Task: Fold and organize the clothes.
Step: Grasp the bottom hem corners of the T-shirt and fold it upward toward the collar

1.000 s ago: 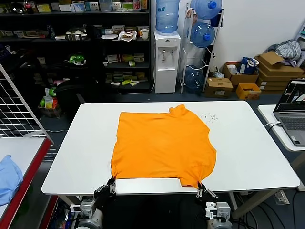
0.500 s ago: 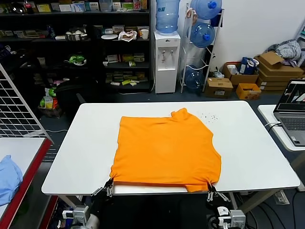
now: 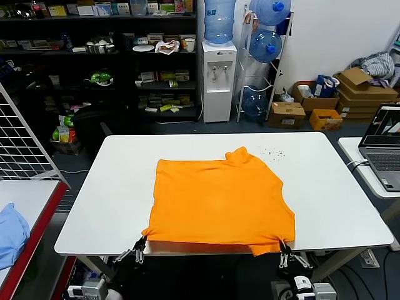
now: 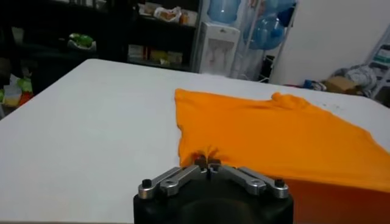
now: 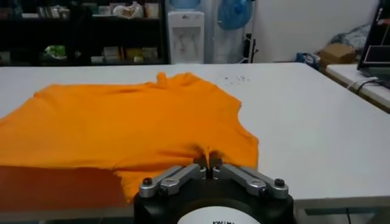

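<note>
The orange T-shirt (image 3: 219,200) lies spread on the white table (image 3: 100,194), plain side up, its near hem at the table's front edge. My left gripper (image 3: 141,240) is shut on the shirt's near left corner, just past the front edge. My right gripper (image 3: 285,245) is shut on the near right corner. In the left wrist view the gripper (image 4: 208,164) pinches the orange fabric (image 4: 274,134). In the right wrist view the gripper (image 5: 208,163) pinches a fold of the shirt (image 5: 122,122). A bunched lump stands at the shirt's far edge (image 3: 236,154).
A light blue cloth (image 3: 11,232) lies on a red-edged side table at the left. A laptop (image 3: 384,150) sits on a table at the right. Shelves, a water dispenser (image 3: 219,78) and cardboard boxes stand behind the table.
Both grippers have pulled the shirt's near corners toward the front edge and outward. The shirt slid nearer and its hem now hangs at the table's edge.
</note>
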`<state>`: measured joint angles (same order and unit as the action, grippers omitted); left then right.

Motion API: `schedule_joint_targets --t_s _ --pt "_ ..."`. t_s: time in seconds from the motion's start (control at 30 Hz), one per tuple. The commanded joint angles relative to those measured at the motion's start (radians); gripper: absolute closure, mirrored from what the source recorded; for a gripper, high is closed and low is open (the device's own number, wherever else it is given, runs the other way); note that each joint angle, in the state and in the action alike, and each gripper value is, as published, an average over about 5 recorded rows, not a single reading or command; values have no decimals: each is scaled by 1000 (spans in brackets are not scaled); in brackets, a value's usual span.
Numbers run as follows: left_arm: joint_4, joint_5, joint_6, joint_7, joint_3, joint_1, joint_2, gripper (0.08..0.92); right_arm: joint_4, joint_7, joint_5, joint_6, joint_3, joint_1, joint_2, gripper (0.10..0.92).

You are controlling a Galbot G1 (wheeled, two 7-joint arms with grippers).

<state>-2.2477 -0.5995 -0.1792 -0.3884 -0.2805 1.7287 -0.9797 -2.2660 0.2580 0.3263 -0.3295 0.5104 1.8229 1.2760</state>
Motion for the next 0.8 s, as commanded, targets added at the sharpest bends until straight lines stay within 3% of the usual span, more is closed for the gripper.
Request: schedule_joint_targets --t_s 0.03,0.33,0.8 --pt "55 -93 1 -5 6 -167 61 905 76 48 92 -47 -18 -240 -61 902" --pt "279 -126 -2 -12 140 -461 66 905 245 107 190 -111 -110 -517 -98 902" --pt "424 -123 -22 -23 235 -628 40 905 386 100 215 -150 -219 -689 -82 897"
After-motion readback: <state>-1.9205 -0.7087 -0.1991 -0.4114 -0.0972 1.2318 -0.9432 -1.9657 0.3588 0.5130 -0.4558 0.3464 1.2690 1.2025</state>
